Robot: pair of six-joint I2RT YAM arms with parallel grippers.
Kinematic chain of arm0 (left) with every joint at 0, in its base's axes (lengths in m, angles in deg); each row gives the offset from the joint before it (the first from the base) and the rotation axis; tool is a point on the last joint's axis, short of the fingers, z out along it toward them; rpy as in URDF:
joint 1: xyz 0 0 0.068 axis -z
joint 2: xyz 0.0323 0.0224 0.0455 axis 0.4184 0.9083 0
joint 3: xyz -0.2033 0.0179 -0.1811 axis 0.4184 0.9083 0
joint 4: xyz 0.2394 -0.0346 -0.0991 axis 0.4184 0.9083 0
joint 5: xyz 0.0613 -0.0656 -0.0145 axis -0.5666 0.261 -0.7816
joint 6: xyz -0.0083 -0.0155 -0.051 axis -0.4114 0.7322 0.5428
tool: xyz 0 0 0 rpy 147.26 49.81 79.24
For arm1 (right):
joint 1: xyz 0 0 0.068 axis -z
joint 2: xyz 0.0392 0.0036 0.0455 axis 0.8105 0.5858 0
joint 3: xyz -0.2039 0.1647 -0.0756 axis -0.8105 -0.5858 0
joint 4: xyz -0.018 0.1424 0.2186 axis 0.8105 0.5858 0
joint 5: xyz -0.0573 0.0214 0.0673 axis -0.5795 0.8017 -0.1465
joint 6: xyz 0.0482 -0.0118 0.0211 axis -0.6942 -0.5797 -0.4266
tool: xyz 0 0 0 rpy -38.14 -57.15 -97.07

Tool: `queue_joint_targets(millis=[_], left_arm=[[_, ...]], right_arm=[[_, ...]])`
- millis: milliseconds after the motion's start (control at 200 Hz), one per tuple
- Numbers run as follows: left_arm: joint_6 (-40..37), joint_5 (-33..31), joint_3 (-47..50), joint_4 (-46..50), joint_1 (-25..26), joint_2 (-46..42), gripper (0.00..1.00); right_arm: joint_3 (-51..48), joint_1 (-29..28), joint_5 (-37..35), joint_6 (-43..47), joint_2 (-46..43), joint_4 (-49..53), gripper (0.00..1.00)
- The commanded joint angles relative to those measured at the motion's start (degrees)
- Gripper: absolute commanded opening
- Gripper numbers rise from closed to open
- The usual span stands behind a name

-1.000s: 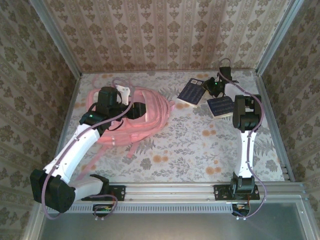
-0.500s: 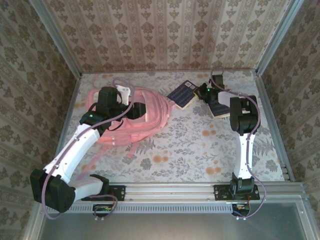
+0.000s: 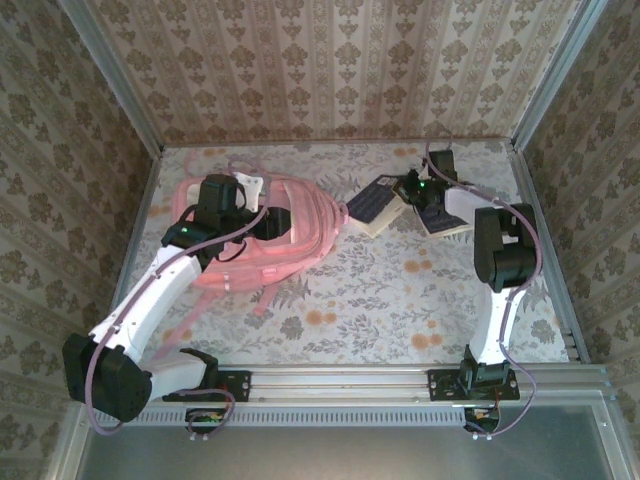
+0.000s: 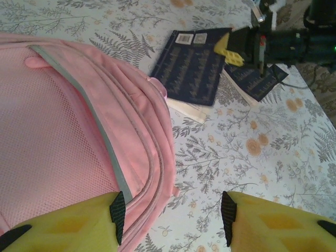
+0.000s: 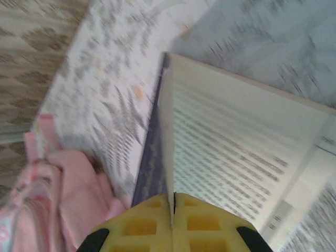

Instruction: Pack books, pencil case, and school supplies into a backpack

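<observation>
So the navy book [image 3: 372, 205] with yellow print sits toward the back of the table, just right of the middle, between the pink backpack [image 3: 305, 228] and a second navy book [image 3: 440, 218]. The right gripper [image 3: 404, 190] has it: the wrist view is blurry, but the yellow pads are pressed together on a thin edge of that book, with dark cover on one side and pale printed paper on the other. The second navy book lies just right of that gripper, partly under the arm.

The backpack is slumped on the left half of the floral table cover [image 3: 400, 300], with its straps spilling toward the near edge. The left gripper [image 4: 170, 218] hangs over its right edge with its jaws apart, one pad above pink fabric, the other above the table cover
</observation>
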Motion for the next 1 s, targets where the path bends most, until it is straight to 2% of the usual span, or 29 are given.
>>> queue_joint_targets(millis=[0,155,440,670,840,995], left_arm=[[-0.3,-1.6,-1.9,1.3,0.4,-0.9,0.54],[-0.5,-2.4,-2.8,1.9,0.5,-0.5,0.54],[-1.9,-4.2,-4.1,4.0,1.1,1.1,0.56],[0.4,-3.6,-9.7,8.7,10.7,6.8,0.6],[5.2,-3.7,-10.9,3.5,20.2,14.6,0.61],[8.0,3.5,-14.7,0.9,22.5,26.9,0.6]], right_arm=[[-4.9,-2.1,-4.4,5.6,-4.8,7.0,0.0],[-10.3,-5.3,-6.7,9.7,-11.2,11.2,0.0],[-20.2,-9.9,-8.8,11.3,-24.8,15.8,0.0],[-28.3,-11.5,-7.1,11.9,-39.3,20.5,0.0],[-33.1,-11.5,-4.9,11.9,-47.0,22.8,0.0],[-35.6,-11.4,-6.0,12.9,-50.3,25.5,0.0]])
